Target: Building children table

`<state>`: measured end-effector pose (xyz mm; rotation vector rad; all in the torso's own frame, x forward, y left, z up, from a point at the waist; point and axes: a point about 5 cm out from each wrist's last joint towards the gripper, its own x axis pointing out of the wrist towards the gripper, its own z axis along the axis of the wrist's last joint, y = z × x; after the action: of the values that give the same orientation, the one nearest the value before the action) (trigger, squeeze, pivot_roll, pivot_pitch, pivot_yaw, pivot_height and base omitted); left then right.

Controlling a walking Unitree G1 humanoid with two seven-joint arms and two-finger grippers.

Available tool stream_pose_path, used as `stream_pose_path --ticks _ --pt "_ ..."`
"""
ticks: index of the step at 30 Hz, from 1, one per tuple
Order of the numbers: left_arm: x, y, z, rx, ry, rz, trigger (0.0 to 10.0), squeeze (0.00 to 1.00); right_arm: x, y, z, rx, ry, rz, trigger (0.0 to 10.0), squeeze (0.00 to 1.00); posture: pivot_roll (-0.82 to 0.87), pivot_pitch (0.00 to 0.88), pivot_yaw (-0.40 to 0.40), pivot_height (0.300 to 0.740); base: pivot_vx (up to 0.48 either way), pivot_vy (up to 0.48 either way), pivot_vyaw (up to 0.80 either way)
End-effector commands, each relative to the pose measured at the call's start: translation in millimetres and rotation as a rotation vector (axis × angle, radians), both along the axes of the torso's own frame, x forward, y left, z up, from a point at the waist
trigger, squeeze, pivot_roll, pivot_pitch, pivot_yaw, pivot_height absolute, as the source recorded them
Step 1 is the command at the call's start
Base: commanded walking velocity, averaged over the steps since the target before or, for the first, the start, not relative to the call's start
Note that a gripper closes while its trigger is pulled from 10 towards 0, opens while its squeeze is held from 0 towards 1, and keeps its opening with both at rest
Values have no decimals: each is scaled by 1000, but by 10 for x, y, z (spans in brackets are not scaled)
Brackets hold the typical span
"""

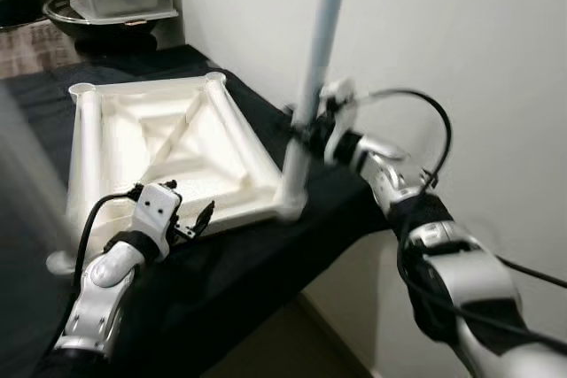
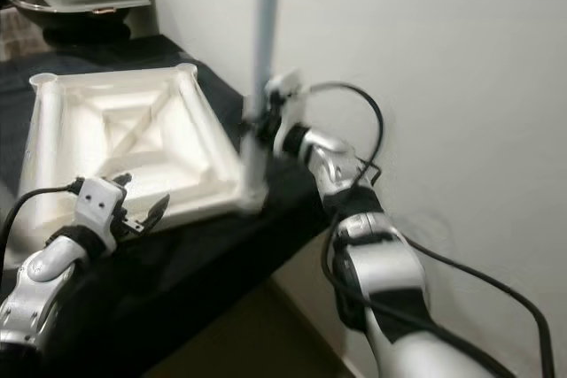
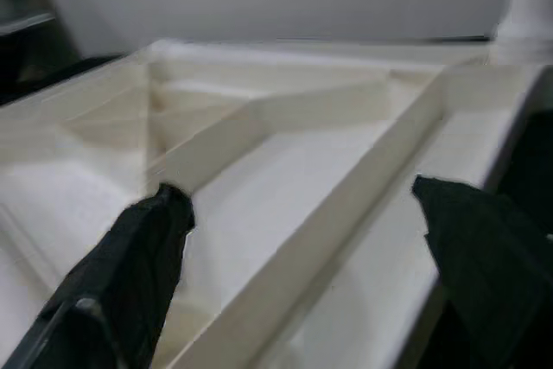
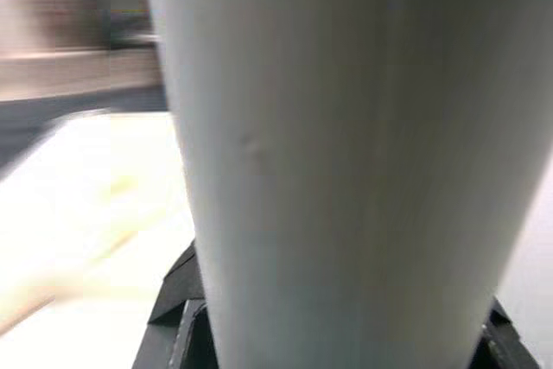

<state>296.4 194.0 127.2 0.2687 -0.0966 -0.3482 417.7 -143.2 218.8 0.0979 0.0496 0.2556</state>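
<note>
Right gripper [image 1: 306,130] clamped on the pale blue table leg [image 1: 321,33], upright in the corner socket.
Left gripper [image 1: 197,221], fingers apart, sits at seven o'clock of the white tabletop [image 1: 168,143], at its near edge.

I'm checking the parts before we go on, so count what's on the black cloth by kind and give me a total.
White tabletop lying upside down: 1
Pale legs standing in their corners, one held by the right gripper: 2
Total: 3
The left gripper hovers open at the near edge.
</note>
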Motion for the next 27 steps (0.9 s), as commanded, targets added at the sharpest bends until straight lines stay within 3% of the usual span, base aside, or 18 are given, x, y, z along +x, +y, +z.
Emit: stream_pose_path --ticks 1,2,4,5,6,8,9,10,11,12,13,15,16,18,19,22,26,27 --pt "-10 45 -31 4 14 27 10000 0 -62 -251 -396 -23 202 -236 0 0 26 0 -107 740 0 0 0" --pt "-10 40 -34 4 14 25 10000 0 -103 -316 -511 -11 241 -345 0 0 26 0 -107 740 0 0 0" --pt "-10 40 -33 4 14 24 10000 0 -121 -234 -541 1 244 -351 0 0 29 0 -105 740 0 0 0" --pt "-11 44 -29 4 14 24 10000 0 -131 -43 -488 8 217 -286 10000 0 25 0 -100 740 0 0 0" --pt "-12 46 -28 6 14 24 10000 0 -155 206 -340 25 147 -169 10000 0 22 0 -99 740 0 0 0" --pt "-13 48 -27 7 15 24 10000 0 -198 359 -224 37 95 -89 10000 0 22 0 -99 740 0 0 0" --pt "-13 48 -27 7 15 24 10000 0 -198 359 -224 37 95 -89 10000 0 22 0 -99 740 0 0 0" --pt "-11 46 -28 7 15 23 10000 0 -240 499 -40 80 1 29 10000 0 18 0 -98 740 0 0 0" --pt "-7 41 -30 7 15 22 10000 0 -254 508 96 128 -77 77 10000 937 18 0 -99 740 0 0 0" --pt "-3 37 -30 6 15 22 10000 0 -256 492 173 159 -123 96 10000 937 18 0 -99 740 0 0 0" --pt "0 32 -30 5 15 22 10000 0 -234 451 240 173 -143 121 10000 1000 21 0 -103 740 0 0 0" --pt "1 28 -30 4 14 21 10000 0 -197 417 285 175 -136 112 10000 1000 21 0 -103 740 0 0 0" --pt "0 31 -31 4 13 23 10000 0 -187 415 387 173 -159 203 10000 325 22 0 -105 740 0 0 0" --pt "-1 36 -31 3 12 24 10000 0 -191 415 504 172 -190 314 10000 325 22 0 -105 740 0 0 0" --pt "-4 42 -33 4 12 26 10000 0 -259 385 594 133 -267 477 10000 0 22 0 -108 740 0 0 0" --pt "-10 50 -35 5 12 30 10000 0 -492 313 600 3 -356 853 10000 0 33 0 -117 740 0 0 0" --pt "-11 54 -32 5 10 33 10000 0 -538 323 521 -47 -336 946 10000 0 39 0 -123 740 0 0 0" --pt "-12 59 -28 5 8 36 10000 0 -592 393 409 -91 -298 1062 8196 0 39 0 -123 740 0 0 0"
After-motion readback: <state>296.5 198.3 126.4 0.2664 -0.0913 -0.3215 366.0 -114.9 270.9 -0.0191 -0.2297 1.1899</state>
